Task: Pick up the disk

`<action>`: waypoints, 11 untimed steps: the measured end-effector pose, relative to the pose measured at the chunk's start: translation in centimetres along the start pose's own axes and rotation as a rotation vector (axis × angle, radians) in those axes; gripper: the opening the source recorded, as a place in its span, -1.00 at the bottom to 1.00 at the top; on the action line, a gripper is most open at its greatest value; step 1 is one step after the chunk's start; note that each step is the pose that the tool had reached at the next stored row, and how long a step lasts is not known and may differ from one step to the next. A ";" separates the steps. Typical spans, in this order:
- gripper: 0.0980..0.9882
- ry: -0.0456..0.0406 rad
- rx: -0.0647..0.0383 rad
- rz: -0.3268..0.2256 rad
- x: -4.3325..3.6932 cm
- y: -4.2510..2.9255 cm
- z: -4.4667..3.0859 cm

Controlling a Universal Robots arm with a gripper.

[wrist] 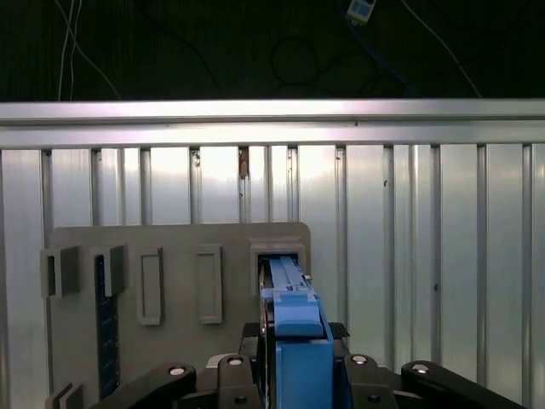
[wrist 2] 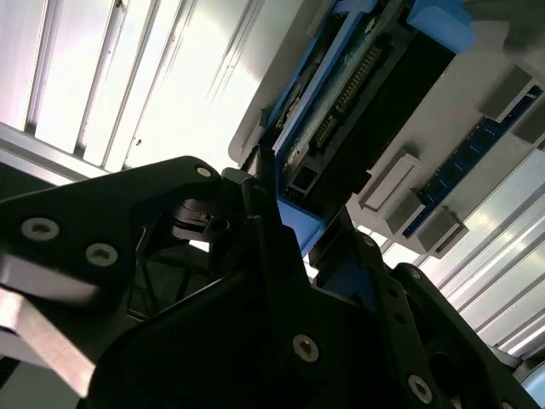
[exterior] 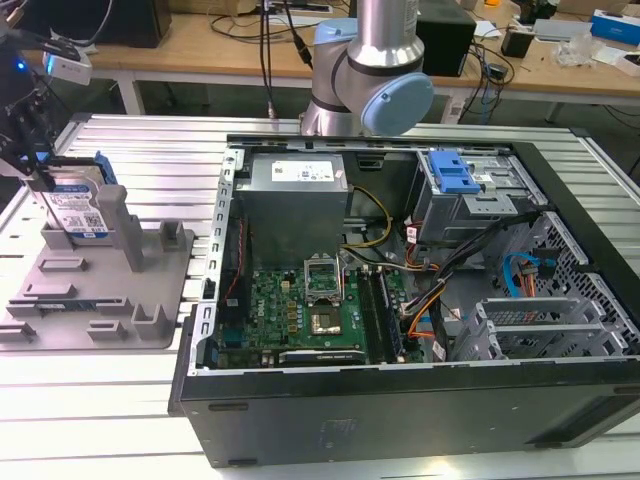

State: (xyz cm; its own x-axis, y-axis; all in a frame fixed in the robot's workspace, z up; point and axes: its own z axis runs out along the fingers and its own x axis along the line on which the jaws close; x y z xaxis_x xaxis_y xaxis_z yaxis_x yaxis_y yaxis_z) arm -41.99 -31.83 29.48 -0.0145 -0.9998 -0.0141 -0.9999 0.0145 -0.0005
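the claw (wrist: 298, 362) seems clamped on the disk (wrist: 288, 277), upright in the grey fixture (wrist: 179, 235).

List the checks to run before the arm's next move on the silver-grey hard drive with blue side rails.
1. Silver-grey rectangular disk with blue side rails upright in the grey plastic fixture: ok.
2. Black gripper lined up over the disk's blue rail, first wrist view: ok.
3. Disk out of the fixture slot: not ok, seated.
4. Hold secure: cannot tell.
5. Dark blue circuit strip in its own slot, apart from the disk: ok.
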 end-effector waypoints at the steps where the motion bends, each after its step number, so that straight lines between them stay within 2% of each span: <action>1: -0.34 0.0001 0.000 0.000 0.00 0.00 0.01; 3: -0.39 0.0001 0.000 0.000 0.00 0.00 0.04; 11: -0.39 -0.0001 0.000 0.000 0.05 0.00 0.09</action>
State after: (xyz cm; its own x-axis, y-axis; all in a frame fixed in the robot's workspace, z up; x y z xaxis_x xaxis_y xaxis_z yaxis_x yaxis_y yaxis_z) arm -41.98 -31.87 29.39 -0.0145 -0.9998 -0.0142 -0.9999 0.0145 -0.0005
